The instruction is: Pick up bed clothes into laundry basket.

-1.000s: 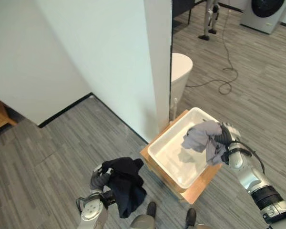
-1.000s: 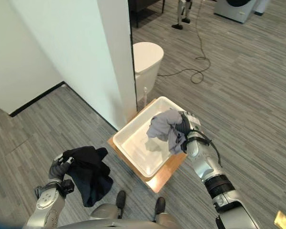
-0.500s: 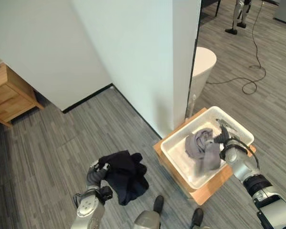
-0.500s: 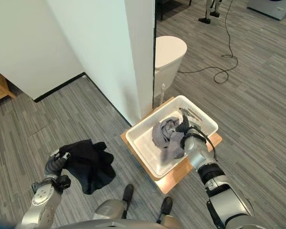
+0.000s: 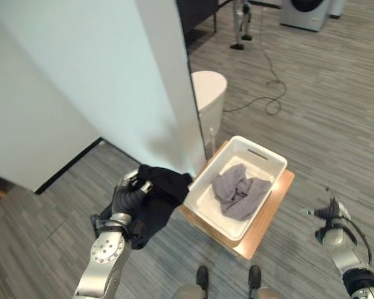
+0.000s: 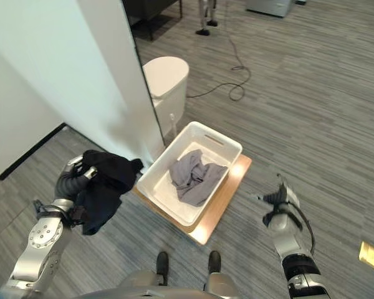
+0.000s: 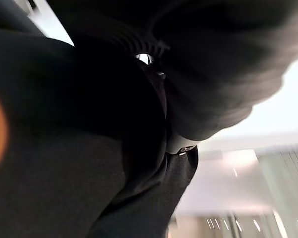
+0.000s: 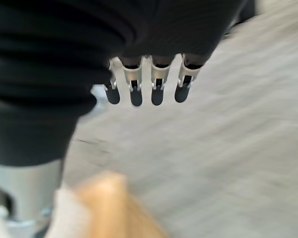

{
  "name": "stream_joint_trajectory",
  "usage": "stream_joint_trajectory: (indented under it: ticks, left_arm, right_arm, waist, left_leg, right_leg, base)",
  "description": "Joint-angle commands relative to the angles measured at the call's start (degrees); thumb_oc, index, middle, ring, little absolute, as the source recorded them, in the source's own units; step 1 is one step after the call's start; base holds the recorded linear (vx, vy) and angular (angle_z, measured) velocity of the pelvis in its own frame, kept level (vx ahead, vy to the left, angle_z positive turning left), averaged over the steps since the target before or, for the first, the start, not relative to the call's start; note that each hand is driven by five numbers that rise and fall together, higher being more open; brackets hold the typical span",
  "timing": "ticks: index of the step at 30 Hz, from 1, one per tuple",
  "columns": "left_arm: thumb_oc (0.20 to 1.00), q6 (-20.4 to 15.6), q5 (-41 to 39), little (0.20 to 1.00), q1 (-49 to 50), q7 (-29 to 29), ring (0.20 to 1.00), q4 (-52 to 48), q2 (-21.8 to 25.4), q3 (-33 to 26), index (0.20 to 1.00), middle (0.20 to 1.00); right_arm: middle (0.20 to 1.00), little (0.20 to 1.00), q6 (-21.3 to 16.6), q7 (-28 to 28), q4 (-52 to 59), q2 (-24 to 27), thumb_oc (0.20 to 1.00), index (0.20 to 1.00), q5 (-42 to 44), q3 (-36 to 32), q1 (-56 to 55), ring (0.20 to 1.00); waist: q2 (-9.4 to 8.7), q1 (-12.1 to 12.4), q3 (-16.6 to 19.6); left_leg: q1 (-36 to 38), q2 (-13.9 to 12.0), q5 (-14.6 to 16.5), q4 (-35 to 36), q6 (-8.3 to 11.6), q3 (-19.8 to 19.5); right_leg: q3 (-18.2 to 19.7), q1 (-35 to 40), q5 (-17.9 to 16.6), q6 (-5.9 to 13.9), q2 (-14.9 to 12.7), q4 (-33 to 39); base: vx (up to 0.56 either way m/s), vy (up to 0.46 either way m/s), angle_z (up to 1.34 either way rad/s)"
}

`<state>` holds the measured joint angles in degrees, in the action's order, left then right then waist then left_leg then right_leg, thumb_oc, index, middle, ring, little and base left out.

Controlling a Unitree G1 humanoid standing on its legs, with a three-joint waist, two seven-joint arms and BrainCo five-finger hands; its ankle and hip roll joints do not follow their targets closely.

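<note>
Left hand [image 5: 126, 198] curled round a black garment [image 5: 154, 202], held up just beside the near-left rim of the white basket [image 5: 262, 158]. Grey garment [image 5: 238, 190] crumpled inside the basket. Right hand [image 6: 278, 201] empty, fingers [image 8: 135, 85] straight and relaxed, over the floor [image 5: 336, 112] apart from the basket. Basket on a wooden board [image 5: 272, 211]. White wall [image 5: 100, 81] and white bin [image 5: 208, 93] behind.

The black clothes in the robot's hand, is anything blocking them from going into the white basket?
Nothing visible. The left hand holds the black clothes beside the basket's rim; grey clothes already lie inside.
</note>
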<state>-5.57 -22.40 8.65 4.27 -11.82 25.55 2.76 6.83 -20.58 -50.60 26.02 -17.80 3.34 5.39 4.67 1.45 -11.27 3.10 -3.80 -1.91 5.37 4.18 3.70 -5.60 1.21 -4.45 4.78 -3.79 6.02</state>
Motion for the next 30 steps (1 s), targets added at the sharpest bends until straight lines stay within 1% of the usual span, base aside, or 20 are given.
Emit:
stream_joint_trajectory:
  ticks: [1, 3, 4, 5, 6, 7, 9, 11, 12, 13, 14, 16, 19, 21, 23, 25, 30]
  left_arm:
    - [0.200, -3.00, -4.19, 0.200, -3.53, -1.40, 0.200, -5.52, 3.52, 0.50, 0.200, 0.200]
    - [0.200, -3.06, -3.36, 0.200, -5.52, -0.93, 0.200, -7.02, 4.28, 0.79, 0.200, 0.200]
    - [0.200, -3.54, -1.85, 0.200, -7.55, 0.29, 0.200, -8.24, 4.41, 0.77, 0.200, 0.200]
    - [0.200, -3.53, -1.81, 0.200, -7.60, 0.34, 0.200, -8.23, 4.41, 0.83, 0.200, 0.200]
    - [0.200, -4.03, 0.52, 0.200, -10.28, 2.37, 0.200, -8.81, 4.20, 0.39, 0.200, 0.200]
    - [0.200, -4.03, 0.52, 0.200, -10.31, 2.38, 0.200, -8.79, 4.20, 0.41, 0.200, 0.200]
    - [0.200, -4.21, 4.16, 0.200, -13.43, 5.70, 0.200, -7.82, 3.80, 0.52, 0.200, 0.200]
    - [0.200, -3.93, 8.68, 0.200, -16.84, 8.95, 0.200, -5.67, 3.53, 1.18, 0.200, 0.200]
    - [0.200, -3.58, 9.70, 0.200, -17.98, 10.21, 0.200, -4.36, 3.13, 1.49, 0.200, 0.200]
    - [0.200, -3.15, 11.23, 0.200, -20.26, 11.92, 0.200, -1.26, 2.49, 2.55, 0.200, 0.200]
    - [0.200, -3.29, 11.28, 0.200, -20.51, 12.01, 0.200, -0.98, 2.48, 2.71, 0.200, 0.200]
    - [0.200, -3.13, 10.73, 0.200, -22.09, 12.87, 0.200, 1.54, 1.91, 3.52, 0.200, 0.200]
    - [0.200, -2.57, 8.98, 0.200, -26.79, 14.83, 0.200, 5.91, 1.89, 4.67, 0.200, 0.200]
    - [0.200, -2.64, 8.95, 0.200, -26.94, 14.85, 0.200, 6.06, 1.92, 4.71, 0.200, 0.200]
    - [0.200, -2.44, 7.39, 0.200, -30.18, 15.93, 0.200, 7.71, 2.53, 5.03, 0.200, 0.200]
    - [0.200, -2.60, 6.75, 0.200, -31.72, 16.38, 0.200, 8.15, 3.20, 5.12, 0.200, 0.200]
    - [0.200, -2.23, 4.80, 0.200, -34.99, 16.84, 0.200, 11.65, 2.93, 6.60, 0.200, 0.200]
  right_arm:
    - [1.000, 1.000, 0.07, 1.39, -7.55, -0.40, 1.000, 1.000, -0.79, 4.24, 1.59, 1.000]
    - [1.000, 1.000, 0.61, 2.68, -14.01, -1.15, 1.000, 1.000, -1.23, 4.58, 0.17, 1.000]
    - [1.000, 1.000, 0.58, 3.19, -17.84, -1.96, 1.000, 1.000, -1.15, 4.34, -1.76, 1.000]
    - [1.000, 1.000, 0.52, 3.17, -17.91, -1.98, 1.000, 1.000, -1.14, 4.31, -1.74, 1.000]
    - [1.000, 1.000, 0.43, 3.36, -20.16, -2.83, 1.000, 1.000, -0.67, 3.39, -4.30, 1.000]
    - [1.000, 1.000, 0.43, 3.36, -20.16, -2.83, 1.000, 1.000, -0.68, 3.38, -4.31, 1.000]
    - [1.000, 1.000, 0.30, 2.87, -21.52, -3.80, 1.000, 1.000, 0.99, 2.03, -6.06, 1.000]
    - [1.000, 1.000, 0.16, 2.43, -22.31, -5.06, 1.000, 1.000, 3.19, 1.28, -7.61, 1.000]
    - [1.000, 1.000, 0.05, 2.29, -22.28, -5.59, 1.000, 1.000, 3.95, 1.34, -8.11, 1.000]
    - [1.000, 1.000, 0.01, 1.81, -22.38, -6.17, 1.000, 1.000, 4.70, 1.52, -8.42, 1.000]
    - [1.000, 1.000, 0.01, 1.79, -22.39, -6.19, 1.000, 1.000, 4.73, 1.46, -8.39, 1.000]
    - [1.000, 1.000, 0.46, 1.76, -22.66, -6.97, 1.000, 1.000, 4.47, 2.48, -8.56, 1.000]
    - [1.000, 1.000, 1.36, 1.78, -23.01, -7.48, 1.000, 1.000, 3.28, 4.49, -8.40, 1.000]
    - [1.000, 1.000, 1.38, 1.78, -23.02, -7.50, 1.000, 1.000, 3.28, 4.47, -8.34, 1.000]
    - [1.000, 1.000, 1.93, 1.73, -23.24, -7.14, 1.000, 1.000, 2.98, 5.00, -7.81, 1.000]
    - [1.000, 1.000, 2.25, 1.89, -23.54, -7.02, 1.000, 1.000, 3.17, 5.17, -7.15, 1.000]
    - [1.000, 1.000, 2.57, 1.95, -24.26, -6.87, 1.000, 1.000, 3.71, 5.81, -7.19, 1.000]
  waist:
    - [-2.38, -0.30, 2.35]
    - [-2.28, -1.04, 2.38]
    - [-2.35, -1.71, 2.38]
    - [-2.35, -1.67, 2.36]
    - [-2.37, -2.57, 2.36]
    - [-2.37, -2.55, 2.35]
    - [-2.42, -3.30, 2.27]
    - [-2.44, -4.20, 2.25]
    - [-2.41, -4.71, 2.23]
    - [-2.33, -5.48, 2.23]
    - [-2.32, -5.41, 2.19]
    - [-2.18, -6.12, 2.26]
    - [-1.68, -7.71, 2.39]
    - [-1.69, -7.69, 2.35]
    - [-1.18, -8.46, 2.38]
    - [-0.98, -8.57, 2.47]
    - [-1.13, -8.99, 2.68]
  left_leg:
    - [1.22, -2.23, 4.41, -0.37, 1.02, 0.60]
    - [1.43, -2.27, 4.53, -0.37, 1.05, 0.81]
    - [1.64, -2.39, 4.63, -0.37, 1.11, 0.97]
    - [1.67, -2.40, 4.65, -0.37, 1.11, 0.97]
    - [1.82, -2.56, 4.71, -0.37, 1.19, 1.28]
    - [1.83, -2.56, 4.71, -0.37, 1.19, 1.28]
    - [1.90, -2.68, 4.72, -0.37, 1.29, 1.40]
    - [2.00, -2.88, 4.71, -0.37, 1.39, 1.70]
    - [2.06, -2.99, 4.68, -0.37, 1.43, 1.93]
    - [2.19, -3.21, 4.68, -0.37, 1.56, 2.39]
    - [2.19, -3.23, 4.68, -0.37, 1.57, 2.40]
    - [2.38, -3.44, 4.76, -0.37, 1.69, 2.97]
    - [2.49, -3.73, 4.65, -0.37, 1.94, 3.62]
    - [2.48, -3.74, 4.65, -0.37, 1.94, 3.62]
    - [2.50, -3.82, 4.63, -0.37, 2.04, 4.01]
    - [2.47, -3.93, 4.65, -0.37, 2.10, 4.16]
    - [2.61, -4.14, 4.67, -0.37, 2.22, 4.43]
  right_leg:
    - [-2.14, 0.72, 1.81, 5.30, -6.67, -1.02]
    - [-1.98, 0.78, 1.84, 5.40, -6.66, -1.02]
    - [-1.88, 0.90, 1.93, 5.43, -6.68, -1.02]
    - [-1.88, 0.93, 1.94, 5.44, -6.68, -1.02]
    - [-1.73, 1.07, 2.05, 5.47, -6.68, -1.02]
    - [-1.73, 1.08, 2.05, 5.47, -6.68, -1.02]
    - [-1.54, 1.12, 2.09, 5.46, -6.62, -1.02]
    - [-1.40, 0.97, 2.10, 5.49, -6.46, -1.02]
    - [-1.27, 0.86, 2.04, 5.53, -6.37, -1.02]
    - [-1.06, 0.67, 1.92, 5.56, -6.28, -1.02]
    - [-1.05, 0.66, 1.92, 5.55, -6.26, -1.02]
    - [-0.62, 0.45, 1.91, 5.55, -6.08, -1.02]
    - [0.19, 0.16, 2.02, 5.50, -5.77, -1.02]
    - [0.19, 0.15, 2.02, 5.49, -5.76, -1.02]
    - [0.60, -0.08, 2.08, 5.51, -5.68, -1.02]
    - [0.68, -0.22, 2.14, 5.55, -5.58, -1.02]
    - [0.77, -0.15, 2.14, 5.52, -5.36, -1.02]
  base:
    - [0.02, -0.014, -0.09]
    - [0.02, -0.028, -0.04]
    - [0.03, -0.030, -0.04]
    - [0.03, -0.039, -0.05]
    - [0.01, -0.018, -0.04]
    - [0.01, -0.025, -0.04]
    - [0.00, -0.025, -0.06]
    - [0.00, -0.017, -0.02]
    - [0.00, 0.000, 0.00]
    - [0.01, -0.018, -0.06]
    - [0.01, -0.020, -0.12]
    - [0.03, -0.010, -0.20]
    - [0.04, -0.012, -0.09]
    - [0.01, -0.002, -0.17]
    - [0.03, -0.001, -0.04]
    - [0.00, 0.000, 0.00]
    - [0.00, 0.000, 0.00]
